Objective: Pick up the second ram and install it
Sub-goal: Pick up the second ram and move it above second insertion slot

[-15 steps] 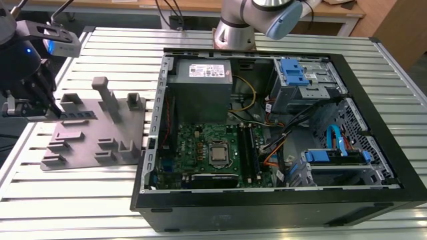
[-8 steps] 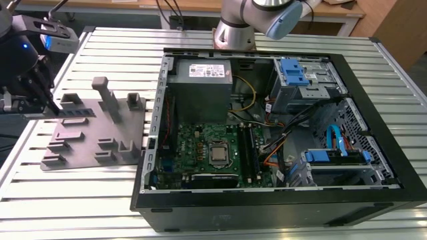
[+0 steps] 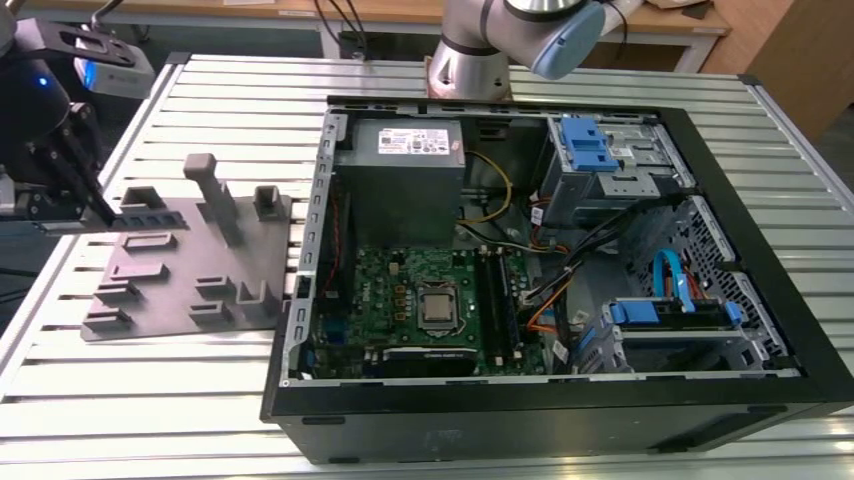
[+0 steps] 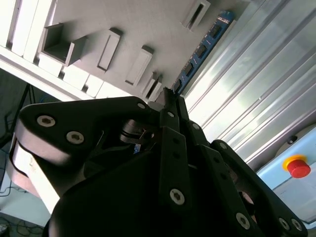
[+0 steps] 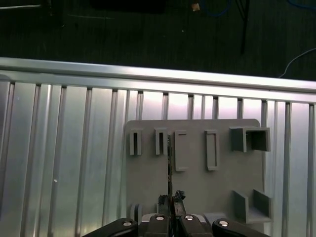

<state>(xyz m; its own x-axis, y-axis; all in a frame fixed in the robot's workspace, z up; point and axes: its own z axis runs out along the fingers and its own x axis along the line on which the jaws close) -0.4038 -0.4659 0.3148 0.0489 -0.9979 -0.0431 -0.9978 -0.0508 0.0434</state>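
Clearly, the gripper [image 5: 171, 198] is clamped on the second ram [image 5: 169, 160]: in the first wrist view its black fingers are drawn together near the middle of the thin stick, which shows edge-on and runs away from them across the grey moulded plate [image 5: 197, 187], between two of the plate's upright slot blocks. In the second wrist view the ram's flat dark blue face and its row of black chips stretch out from the fingertips [image 4: 167, 98] toward the plate's far border. The stick has been lifted clear of the plate.

The plate lies flat on the slatted metal table [image 3: 200, 100], close to the table's edge at the exterior view's left, and the gripper hangs over that side of the plate. Beside the plate, toward the exterior view's right, the open computer case [image 3: 534, 405] lies on its side on the table, with the green motherboard [image 3: 400, 275] exposed inside. The arm [image 3: 474, 50] rises from the far edge of the table, behind the case.
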